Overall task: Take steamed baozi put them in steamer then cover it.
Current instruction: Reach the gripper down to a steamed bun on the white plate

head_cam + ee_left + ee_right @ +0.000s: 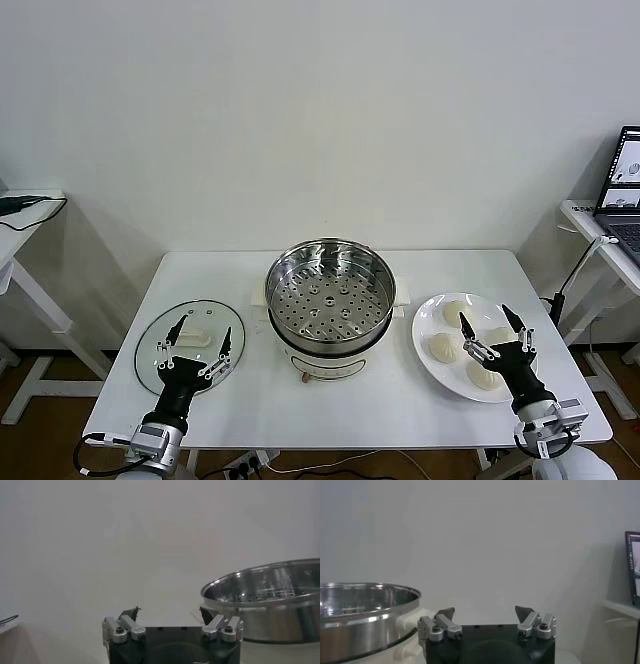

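Right end effector (492,328) spread, partly hiding steamed baozi (443,346) on plate (430,365) at steamer's (330,300) 3 o'clock. Left end effector (202,337) spread over glass lid (152,345) at 9 o'clock.

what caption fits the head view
Open round stainless-steel steamer between round glass lid and white plate of cream-white baozi.

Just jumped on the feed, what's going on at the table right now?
Nothing has been picked up yet. The steamer sits open and empty mid-table. The baozi lie on the white plate to its right, with the right end effector open above them. The glass lid lies flat to the steamer's left, with the left end effector open over it. Neither is holding anything.
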Motion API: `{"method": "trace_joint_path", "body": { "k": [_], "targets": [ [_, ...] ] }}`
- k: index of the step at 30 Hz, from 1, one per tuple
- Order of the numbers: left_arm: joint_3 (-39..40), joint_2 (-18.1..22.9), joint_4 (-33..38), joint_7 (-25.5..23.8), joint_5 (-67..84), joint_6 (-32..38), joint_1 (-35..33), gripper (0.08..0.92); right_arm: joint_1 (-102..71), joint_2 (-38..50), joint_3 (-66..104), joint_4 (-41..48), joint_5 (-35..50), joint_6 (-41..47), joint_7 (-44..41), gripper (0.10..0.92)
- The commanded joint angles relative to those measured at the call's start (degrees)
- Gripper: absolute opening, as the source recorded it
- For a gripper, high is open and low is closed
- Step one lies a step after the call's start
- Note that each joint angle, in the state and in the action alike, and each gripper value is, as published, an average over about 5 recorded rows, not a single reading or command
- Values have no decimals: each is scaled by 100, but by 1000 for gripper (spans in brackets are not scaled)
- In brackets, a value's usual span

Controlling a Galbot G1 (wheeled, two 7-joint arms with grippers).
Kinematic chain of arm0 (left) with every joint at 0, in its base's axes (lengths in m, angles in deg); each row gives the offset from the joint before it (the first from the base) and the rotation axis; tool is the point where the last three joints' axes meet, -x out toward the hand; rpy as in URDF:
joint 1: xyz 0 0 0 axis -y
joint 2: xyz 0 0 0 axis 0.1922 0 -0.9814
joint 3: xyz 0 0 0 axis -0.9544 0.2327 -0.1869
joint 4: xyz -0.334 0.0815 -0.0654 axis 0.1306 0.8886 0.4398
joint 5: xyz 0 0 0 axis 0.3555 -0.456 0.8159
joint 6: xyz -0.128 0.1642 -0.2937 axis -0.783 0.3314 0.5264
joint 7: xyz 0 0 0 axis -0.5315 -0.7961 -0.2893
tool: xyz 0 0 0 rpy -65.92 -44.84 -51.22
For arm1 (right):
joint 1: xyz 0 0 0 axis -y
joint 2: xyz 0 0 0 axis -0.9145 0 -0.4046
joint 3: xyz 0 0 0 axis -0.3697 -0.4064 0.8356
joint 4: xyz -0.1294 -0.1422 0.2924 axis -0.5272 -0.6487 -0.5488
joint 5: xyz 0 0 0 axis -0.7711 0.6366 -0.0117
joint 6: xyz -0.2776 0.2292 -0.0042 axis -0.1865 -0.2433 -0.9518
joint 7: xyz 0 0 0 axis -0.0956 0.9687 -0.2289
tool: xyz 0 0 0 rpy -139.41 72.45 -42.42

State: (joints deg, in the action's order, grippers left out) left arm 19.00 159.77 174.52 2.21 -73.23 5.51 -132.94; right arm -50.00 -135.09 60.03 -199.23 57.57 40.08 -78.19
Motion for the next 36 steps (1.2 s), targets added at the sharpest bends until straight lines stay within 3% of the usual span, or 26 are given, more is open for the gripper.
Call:
{"method": "trace_joint_path", "body": {
  "k": [1, 5, 10, 15, 21, 29, 36],
  "targets": [
    [-6, -15, 3, -3, -6, -2, -1, 823, 264, 272, 37, 149, -150, 149, 27, 823],
    [-27, -62, 16, -11, -6, -3, 1, 823, 628, 869, 24, 425, -968, 233, 54, 823],
    [-10, -92, -3, -7, -5, -9, 45, 823, 1280, 2259, -336, 901, -2092, 447, -248, 823],
    [32, -108, -43, -8, -5, -26, 120, 823, 2320, 3546, -1320, 1668, -2691, 546, -1164, 823],
    [56, -160, -15, 5, -21, -63, 153, 823, 4120, 4419, -3247, 2520, -2844, 560, -2740, 823],
    [34, -166, -92, 2, -26, -95, 218, 823, 7221, 4104, -6086, 3881, -2848, 738, -5042, 823],
    [1, -114, -162, 4, -23, -139, 273, 823, 8220, 3326, -7165, 4659, -3314, 719, -5668, 823]
  ]
}}
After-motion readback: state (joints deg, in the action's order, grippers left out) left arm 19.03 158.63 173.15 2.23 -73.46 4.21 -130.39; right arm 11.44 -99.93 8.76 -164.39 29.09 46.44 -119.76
